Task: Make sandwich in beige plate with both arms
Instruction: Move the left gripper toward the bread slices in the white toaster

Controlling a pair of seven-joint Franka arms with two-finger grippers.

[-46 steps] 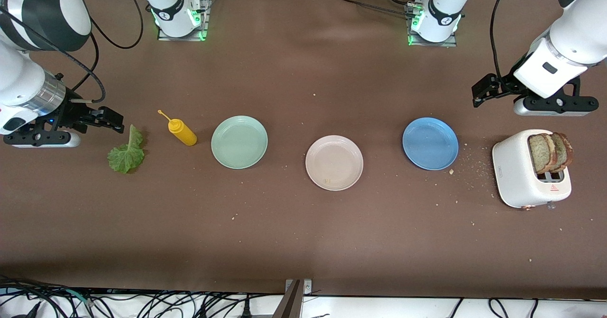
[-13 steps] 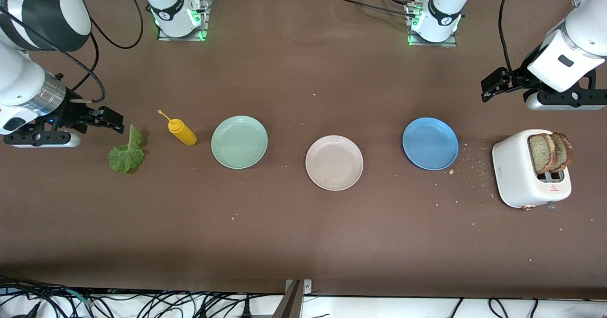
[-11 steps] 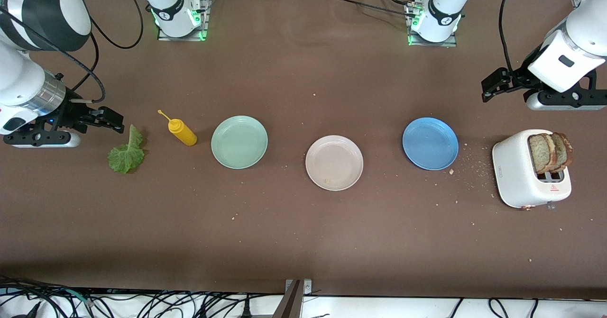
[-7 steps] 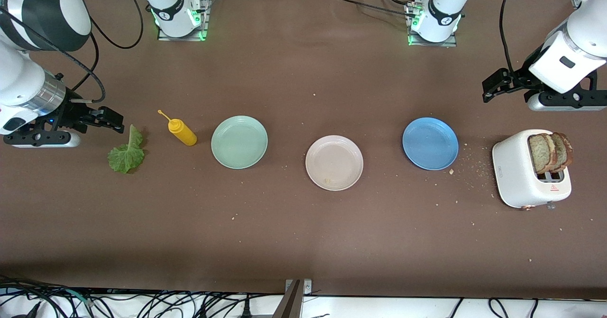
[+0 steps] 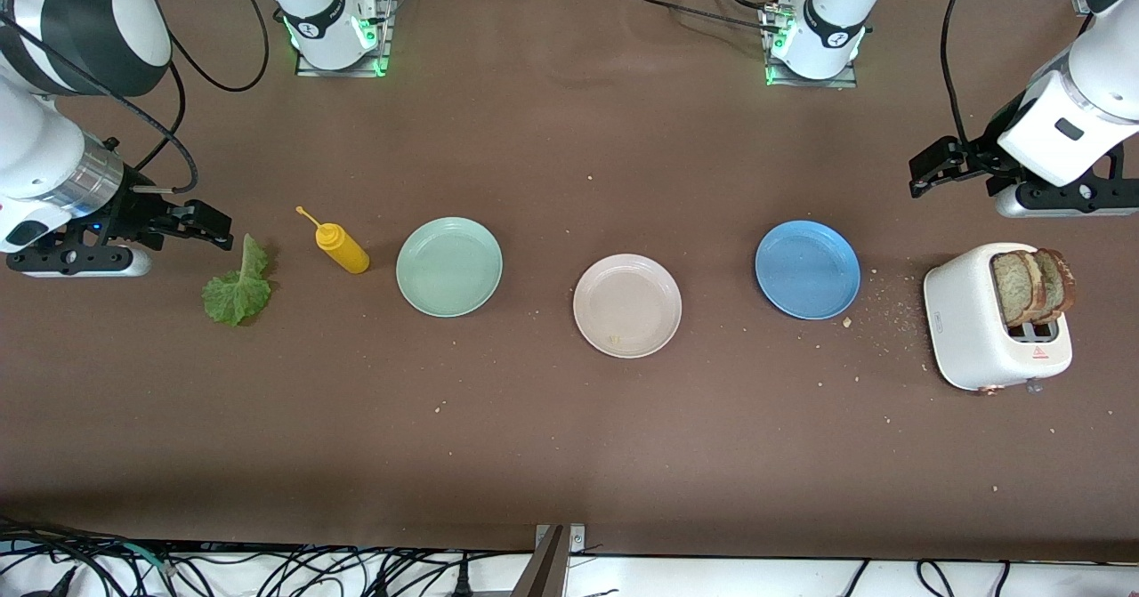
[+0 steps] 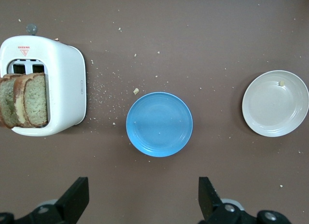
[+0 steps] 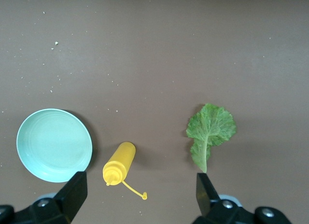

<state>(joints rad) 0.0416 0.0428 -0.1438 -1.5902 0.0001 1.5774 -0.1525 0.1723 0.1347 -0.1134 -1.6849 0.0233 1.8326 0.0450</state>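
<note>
Hovering released, the left gripper (image 5: 930, 173) is hanging over bare counter (image 5: 569, 455) near the toaster (image 5: 983, 326), which is holding both bread slices (image 5: 1032, 286); the right gripper (image 5: 209, 223), also released, is waiting over the lettuce leaf (image 5: 236, 287); the beige plate (image 5: 627, 305) is sitting between the other plates.

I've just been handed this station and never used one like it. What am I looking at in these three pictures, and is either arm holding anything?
Two white robot arms work at a brown table. The wide picture looks down from across the table; the other two come from cameras on each arm's wrist. The left tool is open and empty, over bare table near the white toaster, which holds the bread slices. The right tool is open and empty, high above the lettuce leaf. Along the table lie a yellow squeeze bottle, a mint-green plate, the beige plate and a blue plate. Nothing is held.
</note>
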